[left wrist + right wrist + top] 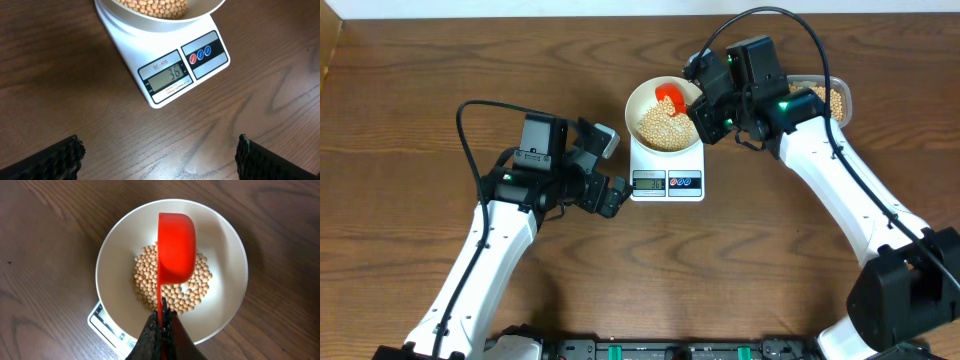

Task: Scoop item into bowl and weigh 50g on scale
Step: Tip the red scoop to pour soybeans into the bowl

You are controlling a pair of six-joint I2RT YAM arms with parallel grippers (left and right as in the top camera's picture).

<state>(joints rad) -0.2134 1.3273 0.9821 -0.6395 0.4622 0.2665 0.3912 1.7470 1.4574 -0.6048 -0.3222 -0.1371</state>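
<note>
Overhead, the brown wood table (400, 100) has the left gripper (159, 145) hovering over bare wood on the near-left side of the scale (667, 170), jaws wide apart and empty. The right gripper (163, 317) is clamped tight on the handle of a red scoop (176, 242). The white scale sits near the middle of the far edge, its display (167, 76) reading 36. On it rests the round white bowl (642, 97), with the scoop held above. A clear tub (835, 95) lies towards the far right corner. Small, round, pale-tan beans (195, 287) heap across the bowl's floor.

Scale (131, 46) display (168, 77) reads 36; label (160, 65) above: SF-400; finer print illegible.
</note>
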